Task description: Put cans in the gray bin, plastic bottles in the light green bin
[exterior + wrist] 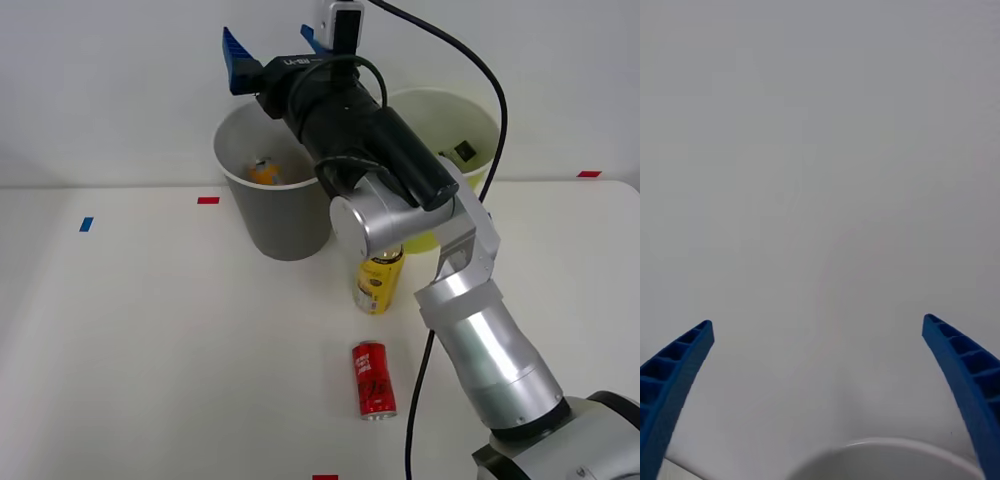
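Two ribbed claw (pixel 272 48) fingers (pixel 674 379) splayed above tapered gray bin (pixel 280 215).

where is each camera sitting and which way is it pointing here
Front view: above the arms, looking forward and down at the table, gray bin, light green bin, red can and yellow bottle; the right arm reaches in.
Right wrist view: on the right wrist, facing the pale wall over a white bin rim; its open blue fingers show.
Shared: the right end effector, open above the gray bin.
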Motion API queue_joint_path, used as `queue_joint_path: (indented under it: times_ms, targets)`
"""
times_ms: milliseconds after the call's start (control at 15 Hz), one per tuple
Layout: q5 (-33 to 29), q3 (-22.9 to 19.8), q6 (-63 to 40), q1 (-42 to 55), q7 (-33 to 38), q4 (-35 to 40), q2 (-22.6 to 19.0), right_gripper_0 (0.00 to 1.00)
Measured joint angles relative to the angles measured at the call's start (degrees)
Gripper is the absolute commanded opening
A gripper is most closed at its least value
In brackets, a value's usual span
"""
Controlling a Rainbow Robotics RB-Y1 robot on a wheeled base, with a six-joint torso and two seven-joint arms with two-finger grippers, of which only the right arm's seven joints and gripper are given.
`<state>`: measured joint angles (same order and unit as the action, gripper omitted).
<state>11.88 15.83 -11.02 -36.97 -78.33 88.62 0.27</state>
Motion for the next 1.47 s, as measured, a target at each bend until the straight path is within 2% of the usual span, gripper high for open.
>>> queue_joint_path:
  times_ms: [333,733,1000,1200,1467]
  targets:
    - [0.1,0.0,1.7,0.6,-0.1,0.0,-0.7,0.99]
    - [0.3,0.6,13.5,5.5,0.1,1.3,-2.8,0.99]
    - [1.4,1.2,14.0,14.1,2.3,13.7,-6.2,0.99]
    - [1.9,1.4,14.0,23.5,5.5,24.5,-11.6,0.99]
    - [1.0,-1.0,14.1,37.3,5.0,34.4,-17.8,0.99]
